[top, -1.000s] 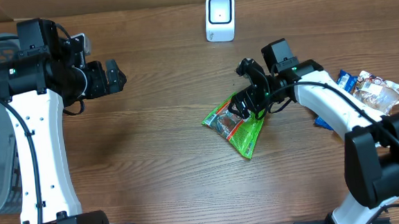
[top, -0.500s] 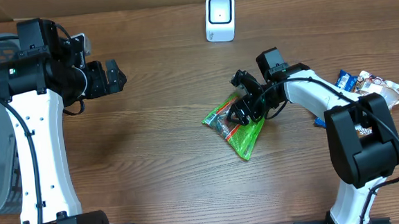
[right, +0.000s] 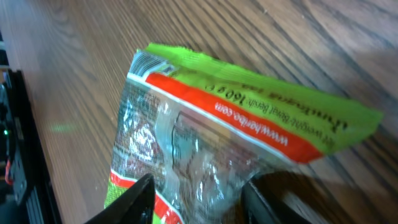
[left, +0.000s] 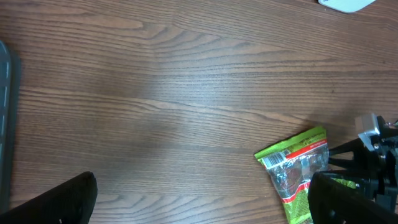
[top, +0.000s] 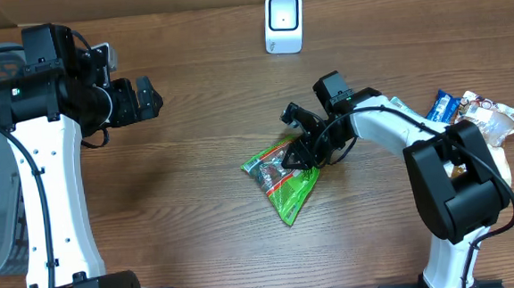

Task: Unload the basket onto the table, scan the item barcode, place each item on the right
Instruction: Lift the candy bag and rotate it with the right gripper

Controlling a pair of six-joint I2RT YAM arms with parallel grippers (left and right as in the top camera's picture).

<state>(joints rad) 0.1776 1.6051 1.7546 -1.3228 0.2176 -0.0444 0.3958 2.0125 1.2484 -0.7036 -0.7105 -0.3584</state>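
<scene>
wooden bench (top: 199, 219), green snack bag (top: 281, 178) nipped in the half-closed right pincer (top: 300, 152): firm that hold, then face the barcode (right: 147, 62) ahead of it toward the scanner (top: 283, 22); left pincer (top: 154, 98) wide, empty.

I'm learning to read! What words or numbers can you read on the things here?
"160 g": on the green edge of the green snack bag, upside down.
"www" and ".com": red stripe, the middle is blurred.
Other green edge lettering and barcode digits: too blurred.
Packets on the far right and white scanner: too small to read.
</scene>
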